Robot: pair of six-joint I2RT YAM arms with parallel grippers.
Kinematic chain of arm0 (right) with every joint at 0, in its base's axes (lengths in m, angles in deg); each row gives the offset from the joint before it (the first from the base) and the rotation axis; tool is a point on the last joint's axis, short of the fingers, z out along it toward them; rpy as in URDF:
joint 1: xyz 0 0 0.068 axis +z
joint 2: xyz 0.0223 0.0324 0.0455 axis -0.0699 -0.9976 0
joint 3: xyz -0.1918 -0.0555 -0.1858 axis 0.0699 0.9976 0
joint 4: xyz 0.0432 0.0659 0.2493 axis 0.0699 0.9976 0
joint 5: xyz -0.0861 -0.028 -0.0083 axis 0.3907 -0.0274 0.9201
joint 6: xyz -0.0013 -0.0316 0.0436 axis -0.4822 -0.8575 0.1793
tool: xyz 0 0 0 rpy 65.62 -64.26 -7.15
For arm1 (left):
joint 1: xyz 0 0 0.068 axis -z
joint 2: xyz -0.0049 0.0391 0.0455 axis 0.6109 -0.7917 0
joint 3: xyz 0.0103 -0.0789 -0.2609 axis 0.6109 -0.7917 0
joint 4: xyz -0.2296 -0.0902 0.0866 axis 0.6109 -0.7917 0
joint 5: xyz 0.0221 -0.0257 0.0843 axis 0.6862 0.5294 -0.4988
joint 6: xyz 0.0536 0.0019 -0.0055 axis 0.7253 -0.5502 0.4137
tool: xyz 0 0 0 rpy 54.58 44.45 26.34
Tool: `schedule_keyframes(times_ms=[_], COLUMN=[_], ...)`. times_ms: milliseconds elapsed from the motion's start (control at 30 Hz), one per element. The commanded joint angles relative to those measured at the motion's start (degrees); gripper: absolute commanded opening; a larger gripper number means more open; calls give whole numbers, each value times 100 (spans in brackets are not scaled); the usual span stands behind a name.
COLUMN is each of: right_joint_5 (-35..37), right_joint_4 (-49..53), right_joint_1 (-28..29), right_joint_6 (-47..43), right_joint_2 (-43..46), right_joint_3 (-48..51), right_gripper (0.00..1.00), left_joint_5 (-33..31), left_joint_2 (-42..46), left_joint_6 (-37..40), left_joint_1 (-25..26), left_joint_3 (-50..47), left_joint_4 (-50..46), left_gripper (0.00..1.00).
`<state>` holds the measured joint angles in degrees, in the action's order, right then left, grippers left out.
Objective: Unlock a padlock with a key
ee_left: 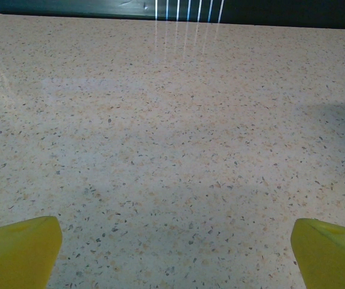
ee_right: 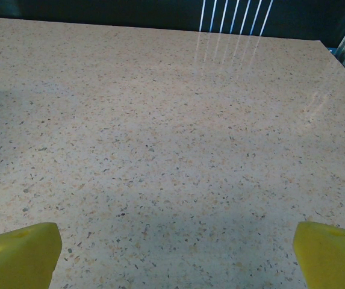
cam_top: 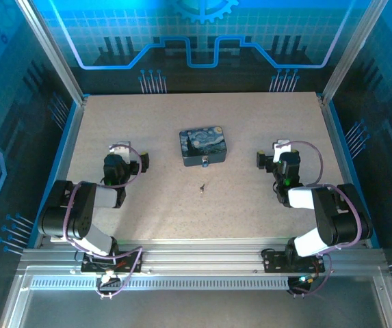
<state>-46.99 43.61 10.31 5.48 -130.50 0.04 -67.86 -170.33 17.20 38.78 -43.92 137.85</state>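
The padlock (cam_top: 204, 162) is a tiny metal shape at the near edge of a box printed with a blue night-sky painting (cam_top: 202, 145), at the table's middle. The key (cam_top: 202, 186) is a small dark sliver lying on the table just in front of it. My left gripper (cam_top: 124, 153) (ee_left: 175, 253) is held up at the left, well apart from both, and stands open over bare tabletop. My right gripper (cam_top: 278, 152) (ee_right: 175, 256) sits at the right, also open with nothing between its yellow fingertips (ee_right: 18, 256).
The speckled beige table (cam_top: 154, 205) is fenced by blue-lit panels and metal posts at the back and sides. Purple cables (cam_top: 315, 154) loop over each arm. An aluminium rail (cam_top: 196, 263) runs along the near edge.
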Motion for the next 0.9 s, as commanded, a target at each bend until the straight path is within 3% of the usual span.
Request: schedule_keyframes(times_ms=[0,500,600,700,833,867], right_joint_5=[-65,-188,-317,-390,-669,-853], right_joint_4=[8,3,601,2047,3333,3634], right_joint_1=[-83,-133,-133,-118,-82,-50], right_joint_6=[-49,-43,-100,-26,410,446], right_joint_2=[-39,-29,208,586,834,902], right_joint_3=[-84,-63,-316,-907,-1488,-1627], right_gripper=[100,100,100,100,100,99], left_joint_5=[33,87,64,62,611,447], left_joint_2=[18,182,616,1372,2003,2155], left_joint_6=[38,66,82,-188,-453,-459], left_joint_1=[2,10,41,54,153,311], left_joint_3=[96,85,-37,267,648,790], left_joint_4=[108,0,-155,-1597,-2960,-3427], left_gripper=[99,99,99,99,99,98])
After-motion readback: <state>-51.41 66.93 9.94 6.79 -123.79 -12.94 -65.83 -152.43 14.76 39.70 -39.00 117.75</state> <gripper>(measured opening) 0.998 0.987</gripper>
